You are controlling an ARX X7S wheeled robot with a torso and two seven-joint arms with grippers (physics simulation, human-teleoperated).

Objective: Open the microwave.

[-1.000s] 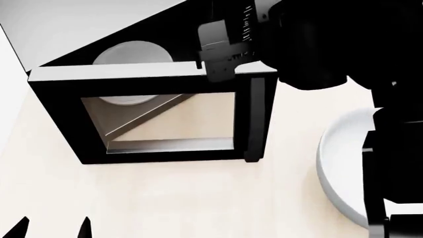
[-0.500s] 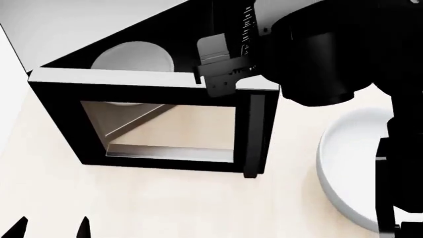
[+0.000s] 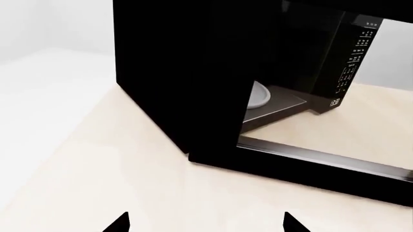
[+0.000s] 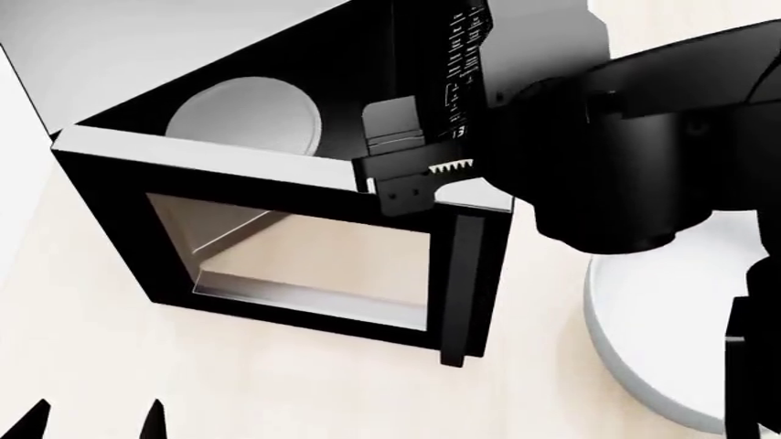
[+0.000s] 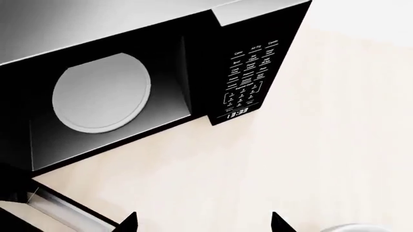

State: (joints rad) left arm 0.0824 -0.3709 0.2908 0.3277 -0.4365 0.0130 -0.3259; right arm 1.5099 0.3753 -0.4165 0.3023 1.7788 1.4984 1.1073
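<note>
Pale wooden counter (image 4: 305, 384) fills the lower part of the head view, with a white wall strip along the far left edge. On it stands the microwave (image 4: 244, 55), taking up the upper left and centre of the frame, its grey top reaching into the upper left corner. Its door (image 4: 287, 242) is swung well open, the glass window facing the camera in the centre left, the handle edge (image 4: 470, 274) standing just right of centre. Inside the open cavity the round white plate (image 4: 244, 114) lies near the top of the frame. The keypad (image 4: 462, 64) with white lettering sits at the top centre; in the right wrist view the keypad (image 5: 248, 79) shows a digital clock at its lower end, right of the plate (image 5: 100, 92).

The right gripper (image 4: 409, 174) sits at the centre of the head view, at the top edge of the door near the handle side, its dark arm filling the upper right. Its finger tips spread wide in the right wrist view with nothing between them, so it is released. A white bowl (image 4: 635, 329) lies on the counter at the lower right, partly behind that arm.

The left gripper (image 4: 91, 421) shows only as two dark tips at the lower left corner, apart from each other and holding nothing, well clear of the microwave. In the left wrist view the door (image 3: 187, 77) fills the centre.
</note>
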